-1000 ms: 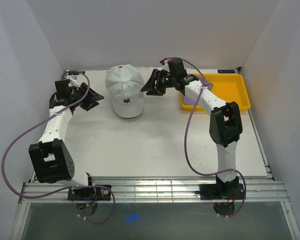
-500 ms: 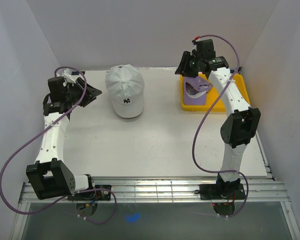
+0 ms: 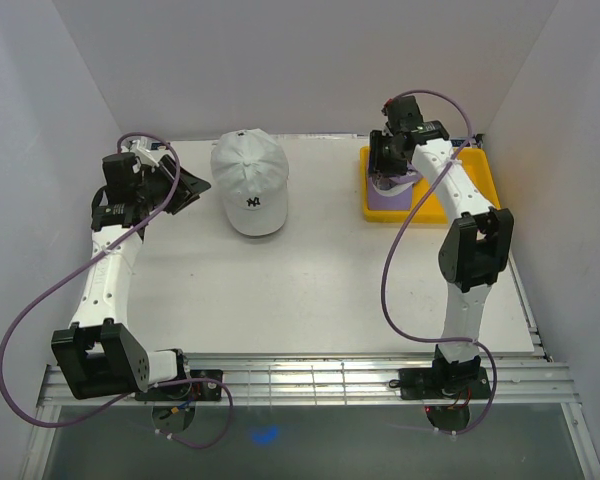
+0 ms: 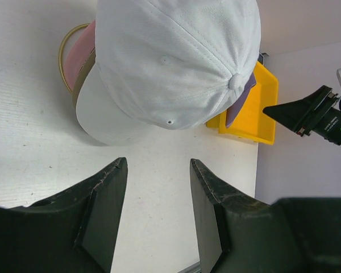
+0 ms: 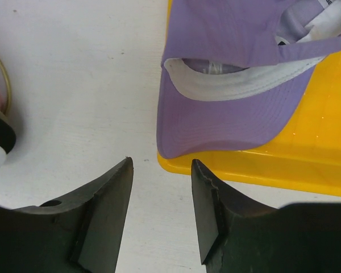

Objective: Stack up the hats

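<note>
White cap tops the stack, purple cap in the tray

On the table (image 3: 310, 280), a yellow tray (image 3: 472, 180) sits at the far right corner. The white cap (image 3: 250, 183) rests by the middle of the far edge, a pink cap (image 4: 79, 54) showing beneath it. The purple cap (image 5: 227, 119) lies in the tray, brim over its left rim. The right gripper (image 5: 162, 162) hangs above that brim, jaws apart and empty. The left gripper (image 4: 158, 165), left of the white cap, is likewise open.

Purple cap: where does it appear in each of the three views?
Top external: purple cap at upper right, in the yellow tray.
Left wrist: a sliver right of centre, behind the white cap.
Right wrist: fills the upper right.
Shared landmark: the yellow tray.
</note>
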Controlling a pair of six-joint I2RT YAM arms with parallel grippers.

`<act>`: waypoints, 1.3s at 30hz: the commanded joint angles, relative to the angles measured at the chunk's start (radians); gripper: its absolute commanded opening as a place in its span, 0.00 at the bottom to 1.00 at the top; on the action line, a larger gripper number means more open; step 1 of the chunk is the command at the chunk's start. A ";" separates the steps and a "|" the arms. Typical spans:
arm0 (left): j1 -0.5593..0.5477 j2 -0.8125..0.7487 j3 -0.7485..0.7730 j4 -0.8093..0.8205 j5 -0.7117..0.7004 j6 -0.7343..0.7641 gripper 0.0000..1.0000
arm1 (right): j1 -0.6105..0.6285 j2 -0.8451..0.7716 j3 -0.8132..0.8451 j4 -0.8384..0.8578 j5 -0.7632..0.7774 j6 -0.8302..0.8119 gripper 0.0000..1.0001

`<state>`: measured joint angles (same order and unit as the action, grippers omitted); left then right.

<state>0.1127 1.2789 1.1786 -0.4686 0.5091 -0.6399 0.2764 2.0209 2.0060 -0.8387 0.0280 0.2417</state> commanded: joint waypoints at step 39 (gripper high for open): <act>-0.028 -0.039 0.015 -0.031 -0.014 0.023 0.58 | 0.052 0.035 -0.205 0.257 0.257 -0.036 0.23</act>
<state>0.0895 1.2789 1.1782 -0.4873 0.5068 -0.6315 0.3305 2.1025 1.8011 -0.6186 0.2417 0.2123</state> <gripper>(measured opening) 0.579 0.250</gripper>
